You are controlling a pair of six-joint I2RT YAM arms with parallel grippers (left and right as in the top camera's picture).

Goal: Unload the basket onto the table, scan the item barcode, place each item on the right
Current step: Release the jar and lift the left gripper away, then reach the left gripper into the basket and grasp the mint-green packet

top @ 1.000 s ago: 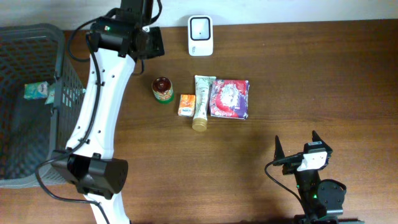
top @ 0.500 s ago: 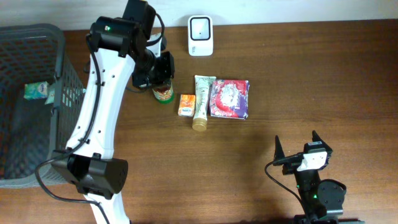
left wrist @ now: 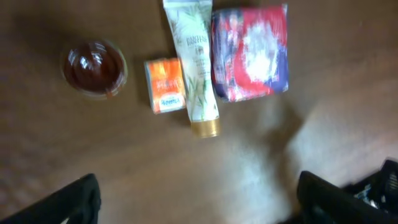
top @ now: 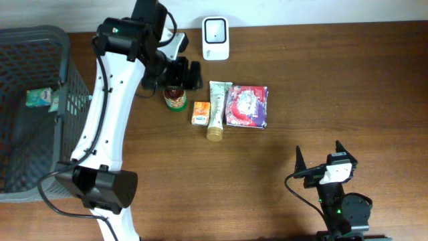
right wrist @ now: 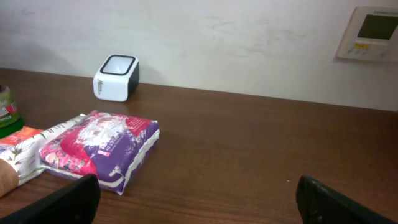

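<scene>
Four items lie in a row mid-table: a brown-lidded jar, a small orange box, a pale tube and a red-and-purple pack. A white barcode scanner stands at the back edge. My left gripper hovers open just above and behind the jar, holding nothing. Its wrist view looks down on the jar, box, tube and pack, with the fingers far apart. My right gripper rests open near the front right, facing the pack and scanner.
A dark mesh basket stands at the left edge of the table with a green packet inside. A wall panel hangs on the white wall behind the table.
My left gripper has swung from the back edge forward and right over the jar, and its jaws have gone from shut to wide open. The right arm has not moved.
</scene>
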